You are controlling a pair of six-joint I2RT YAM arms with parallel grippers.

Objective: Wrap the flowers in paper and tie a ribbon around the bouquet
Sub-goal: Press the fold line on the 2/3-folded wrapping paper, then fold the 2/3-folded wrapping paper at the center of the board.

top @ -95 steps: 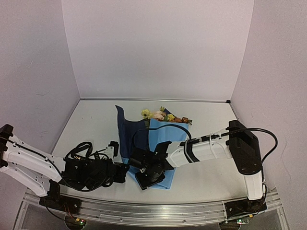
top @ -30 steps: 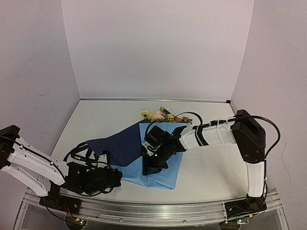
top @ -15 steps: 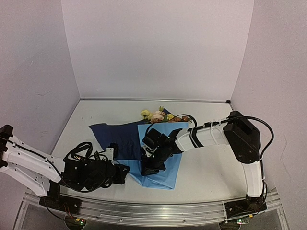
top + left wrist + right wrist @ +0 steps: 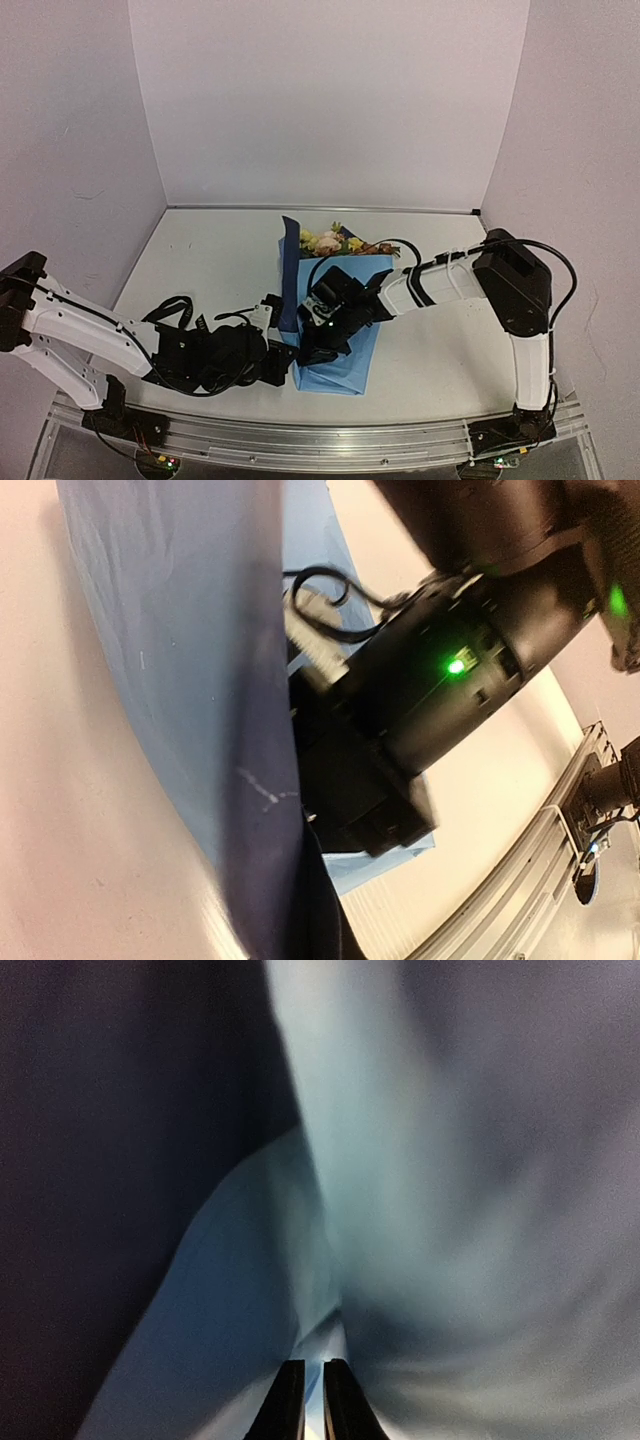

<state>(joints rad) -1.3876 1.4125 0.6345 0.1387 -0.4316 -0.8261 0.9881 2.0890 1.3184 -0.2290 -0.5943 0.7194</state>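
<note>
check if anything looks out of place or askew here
The paper has its left flap standing up on edge beside the flowers, half folded rather than flat or wrapped over them. Nothing looks spilled or torn.

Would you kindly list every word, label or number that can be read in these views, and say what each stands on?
No text can be read in any view.
ribbon: its lettering is too small to read from above.
green light on the right arm's wrist housing: only a lit dot, with no label beside it.
</note>
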